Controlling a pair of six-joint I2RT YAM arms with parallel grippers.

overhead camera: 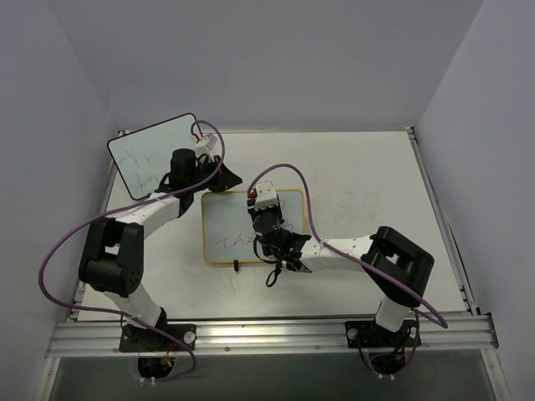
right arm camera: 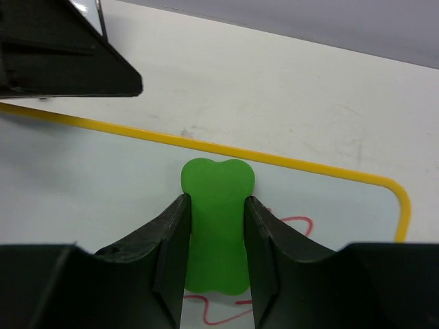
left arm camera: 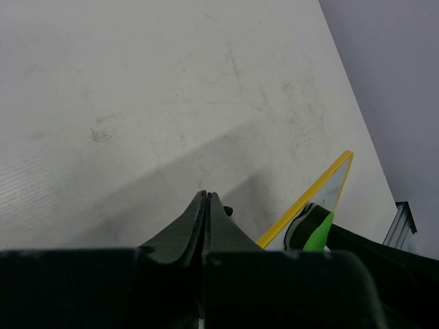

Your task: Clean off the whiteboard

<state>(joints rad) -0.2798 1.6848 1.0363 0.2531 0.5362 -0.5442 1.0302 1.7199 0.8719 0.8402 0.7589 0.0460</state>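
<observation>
Whiteboard (overhead camera: 230, 230) flat on bench (overhead camera: 359, 184), frame centre, red scribble (right arm camera: 295, 221) on it. Right gripper (right arm camera: 216, 202) clenched on green eraser (right arm camera: 217, 233), over board. Left gripper (left arm camera: 206, 199) pinched shut beside board's upper-left corner.

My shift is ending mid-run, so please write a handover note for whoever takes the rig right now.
Left pincer: shut, empty, low over the table beside the whiteboard at its far left corner.
Right pincer: shut on the green eraser, over the whiteboard near its far edge.
Done: eraser in hand and at the board.
Left: red writing is not yet wiped off.
</observation>
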